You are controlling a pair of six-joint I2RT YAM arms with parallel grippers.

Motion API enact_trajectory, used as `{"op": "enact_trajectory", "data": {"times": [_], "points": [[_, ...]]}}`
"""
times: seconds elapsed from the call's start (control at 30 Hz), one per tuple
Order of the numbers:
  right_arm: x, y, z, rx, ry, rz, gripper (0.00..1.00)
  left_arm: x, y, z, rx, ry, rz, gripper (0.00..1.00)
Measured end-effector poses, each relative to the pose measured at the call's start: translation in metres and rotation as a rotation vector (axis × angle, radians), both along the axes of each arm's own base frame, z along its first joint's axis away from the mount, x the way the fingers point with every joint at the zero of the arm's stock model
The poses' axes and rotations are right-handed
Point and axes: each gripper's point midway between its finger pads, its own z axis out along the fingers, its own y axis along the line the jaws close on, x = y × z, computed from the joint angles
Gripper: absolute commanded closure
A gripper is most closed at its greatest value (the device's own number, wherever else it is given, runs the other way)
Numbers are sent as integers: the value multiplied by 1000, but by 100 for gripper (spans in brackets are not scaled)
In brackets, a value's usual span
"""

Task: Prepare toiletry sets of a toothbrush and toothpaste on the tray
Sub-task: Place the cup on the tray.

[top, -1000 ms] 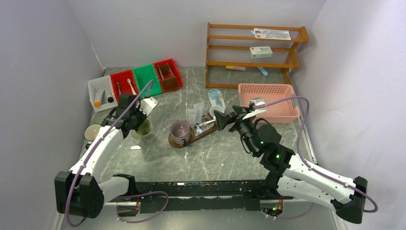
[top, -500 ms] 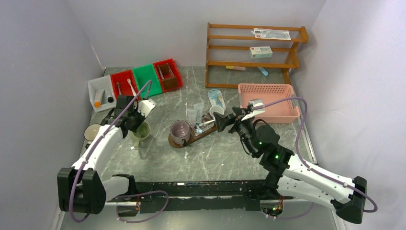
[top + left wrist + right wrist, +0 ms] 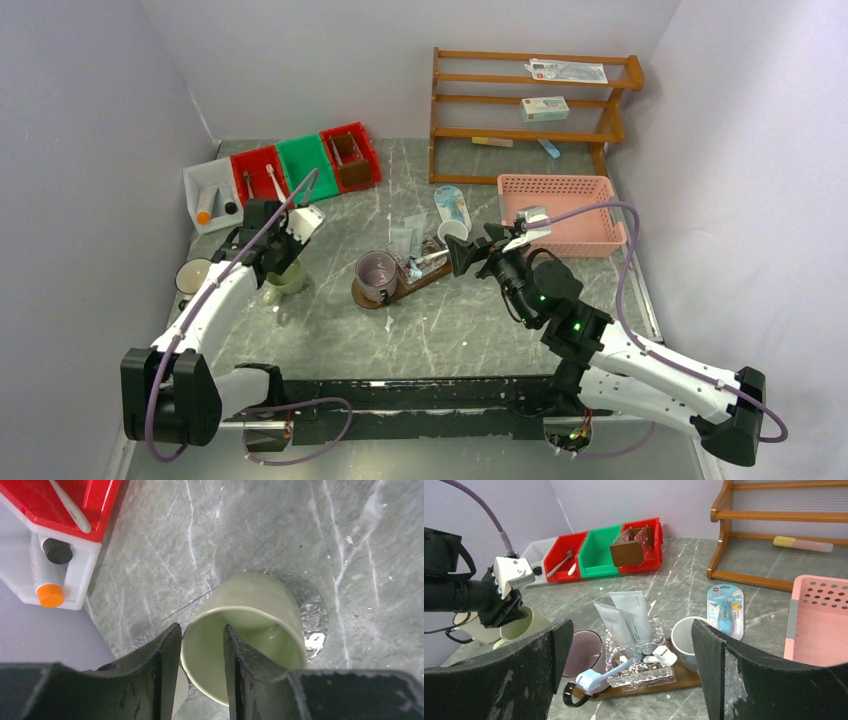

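Left pincer [image 3: 200,630] lets go of the green cup [image 3: 255,595], now set down on the table [image 3: 250,530], well apart from the tray [image 3: 684,677]; right pincer [image 3: 630,625] gapes empty.

From here I read the table [image 3: 350,540] as smooth grey marbled stone with a faint sheen. The tray [image 3: 681,679] is dark brown wood. Left of it, the green cup [image 3: 250,605] looks like glazed ceramic, I think. Crinkled glossy film [image 3: 644,676] lies on the tray, and right of it the pink basket [image 3: 819,610] is perforated plastic. Behind the tray, the rack [image 3: 774,516] is varnished wood
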Motion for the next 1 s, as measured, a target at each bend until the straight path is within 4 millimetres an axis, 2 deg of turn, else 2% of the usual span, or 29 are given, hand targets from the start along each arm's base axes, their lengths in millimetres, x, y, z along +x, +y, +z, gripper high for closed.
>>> {"op": "enact_trajectory", "data": {"times": [0.13, 0.33, 0.5, 0.63, 0.7, 0.8, 1.0], "points": [[0, 0, 0, -2, -1, 3, 7, -2, 5, 2, 19, -17, 19, 51], [-1, 1, 0, -3, -1, 9, 7, -5, 14, 23, 35, -98, 70, 39], [-1, 2, 0, -3, -2, 14, 7, 0, 15, 50, -11, -175, 137, 38], [-1, 3, -2, -8, 2, 14, 7, 12, 9, 84, -112, -243, 220, 41], [0, 4, -4, -15, 6, 14, 7, 18, 5, 94, -169, -261, 258, 41], [1, 6, -7, -23, 11, 13, 7, 20, -3, 89, -257, -233, 327, 40], [3, 8, -11, -36, 19, 13, 7, 13, -13, 51, -376, -129, 472, 42]]}}
